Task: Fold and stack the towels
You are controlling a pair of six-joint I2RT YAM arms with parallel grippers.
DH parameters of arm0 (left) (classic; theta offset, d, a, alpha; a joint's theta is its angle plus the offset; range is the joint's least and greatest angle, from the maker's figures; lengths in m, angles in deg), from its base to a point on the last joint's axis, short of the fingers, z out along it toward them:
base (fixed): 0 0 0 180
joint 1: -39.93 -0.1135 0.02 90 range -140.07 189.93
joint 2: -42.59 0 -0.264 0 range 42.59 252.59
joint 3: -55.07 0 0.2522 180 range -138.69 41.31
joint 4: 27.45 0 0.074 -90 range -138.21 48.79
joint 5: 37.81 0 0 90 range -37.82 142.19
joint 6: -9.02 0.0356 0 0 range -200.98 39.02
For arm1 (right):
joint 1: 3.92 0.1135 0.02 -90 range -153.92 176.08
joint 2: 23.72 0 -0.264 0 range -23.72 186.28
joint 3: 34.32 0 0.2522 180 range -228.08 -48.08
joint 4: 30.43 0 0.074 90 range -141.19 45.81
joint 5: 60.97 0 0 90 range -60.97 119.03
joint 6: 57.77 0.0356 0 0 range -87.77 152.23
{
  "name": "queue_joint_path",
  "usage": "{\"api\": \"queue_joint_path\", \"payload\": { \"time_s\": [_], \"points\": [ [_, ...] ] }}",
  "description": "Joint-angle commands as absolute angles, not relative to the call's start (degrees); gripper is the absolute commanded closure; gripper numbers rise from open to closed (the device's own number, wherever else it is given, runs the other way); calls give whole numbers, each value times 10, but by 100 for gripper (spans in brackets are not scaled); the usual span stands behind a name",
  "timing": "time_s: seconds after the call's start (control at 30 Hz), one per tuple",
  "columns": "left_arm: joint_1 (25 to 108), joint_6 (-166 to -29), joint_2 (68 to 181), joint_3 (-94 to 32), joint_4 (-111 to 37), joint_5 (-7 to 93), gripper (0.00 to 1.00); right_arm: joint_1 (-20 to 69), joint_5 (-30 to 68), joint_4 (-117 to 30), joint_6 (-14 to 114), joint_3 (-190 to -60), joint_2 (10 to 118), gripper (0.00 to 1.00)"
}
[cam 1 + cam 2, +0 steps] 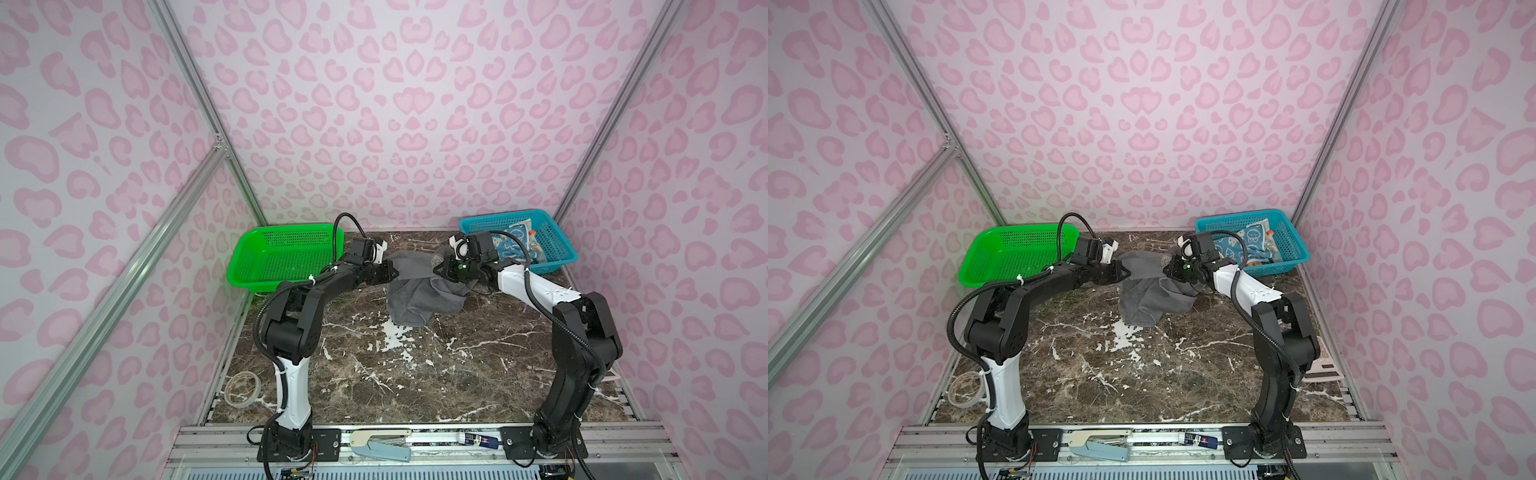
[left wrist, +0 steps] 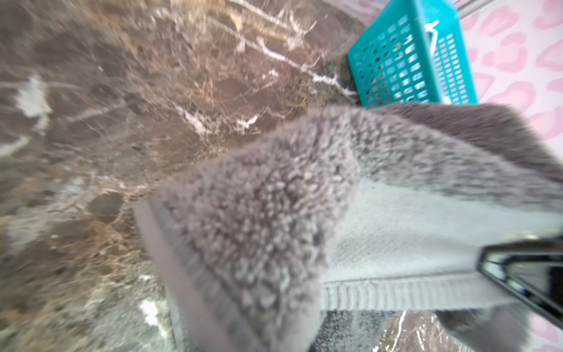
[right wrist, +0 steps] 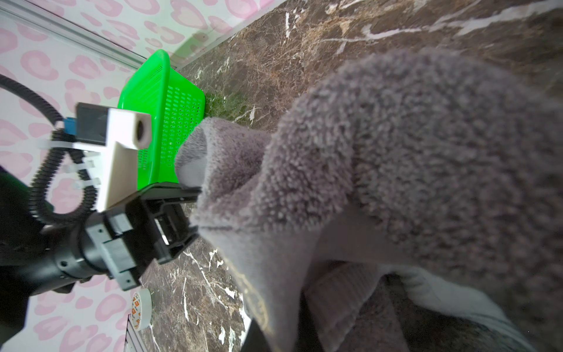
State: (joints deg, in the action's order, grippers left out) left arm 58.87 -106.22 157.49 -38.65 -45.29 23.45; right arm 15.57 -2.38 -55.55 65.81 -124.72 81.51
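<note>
My left pincer (image 1: 390, 272) is clamped on the dark-grey towel (image 1: 417, 299) edge, my right pincer (image 1: 441, 269) likewise. Towel sags between them, tail bunched on the desk (image 1: 415, 374) mid-back. Risks: shallow bite slips when stretched; doubled layers caught, so the fold goes crooked.

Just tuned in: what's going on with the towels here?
The left gripper and right gripper are each shut on the dark-grey towel, holding its top edge up between them while its lower part hangs down to the table. The blue towel lies crumpled in the teal basket.
</note>
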Motion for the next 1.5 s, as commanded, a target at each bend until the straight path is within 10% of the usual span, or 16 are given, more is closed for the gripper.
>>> {"api": "queue_joint_path", "payload": {
  "time_s": [0.0,0.13,0.53,1.07,1.47],
  "points": [
    [579,-1046,1535,-397,-459,241,96,154,-25,-591,626,-1258,811,100],
    [573,-1013,1482,-408,-496,236,96,159,-34,-619,598,-1277,804,100],
    [554,-951,1332,-281,-606,269,96,202,80,-693,511,-1166,667,36],
    [490,-956,1287,-254,-637,337,96,223,99,-671,474,-1086,671,43],
    [489,-958,1308,-270,-639,323,96,254,123,-683,480,-1080,781,70]
  ]
}}
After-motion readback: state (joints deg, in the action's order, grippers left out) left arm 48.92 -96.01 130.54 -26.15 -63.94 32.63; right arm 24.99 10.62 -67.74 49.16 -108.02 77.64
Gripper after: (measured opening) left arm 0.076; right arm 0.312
